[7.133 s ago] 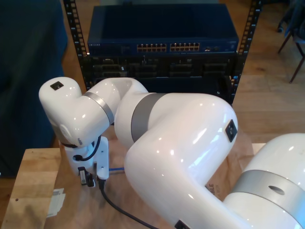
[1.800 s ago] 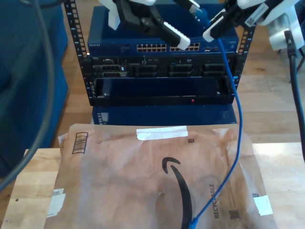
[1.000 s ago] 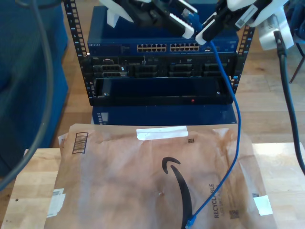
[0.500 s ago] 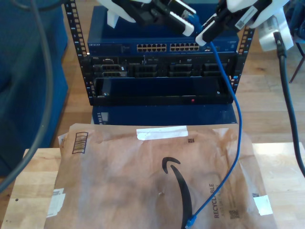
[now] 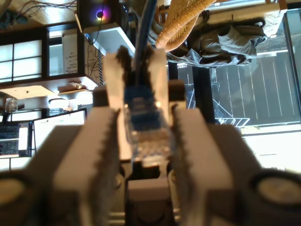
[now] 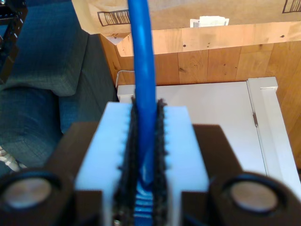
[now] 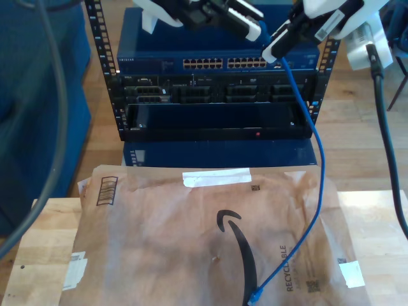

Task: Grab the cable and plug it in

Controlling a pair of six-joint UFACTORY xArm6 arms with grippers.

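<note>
The thin blue cable (image 7: 317,166) hangs from my second gripper (image 7: 278,47), high at the exterior view's right before the rack, and runs down to the envelope, where its free plug (image 7: 254,295) lies. In the second wrist view the cable (image 6: 143,70) is clamped between my second gripper's (image 6: 146,115) black pads. My first gripper (image 7: 254,28) is just to the exterior view's left of it. The first wrist view has my first gripper (image 5: 143,139) shut on the cable's other plug (image 5: 143,125), with the second gripper's white fingers (image 5: 157,75) pinching the cable just beyond.
A blue network switch (image 7: 153,38) with rows of ports (image 7: 224,63) tops a black rack (image 7: 217,95). A brown paper envelope (image 7: 191,242) covers the wooden table (image 7: 41,236). Thick dark arm cables (image 7: 389,140) hang at both sides of the exterior view.
Seven seconds ago an arm was low over the table. Both grippers now hold the cable up before the switch. In the last second the first gripper rose slightly.
</note>
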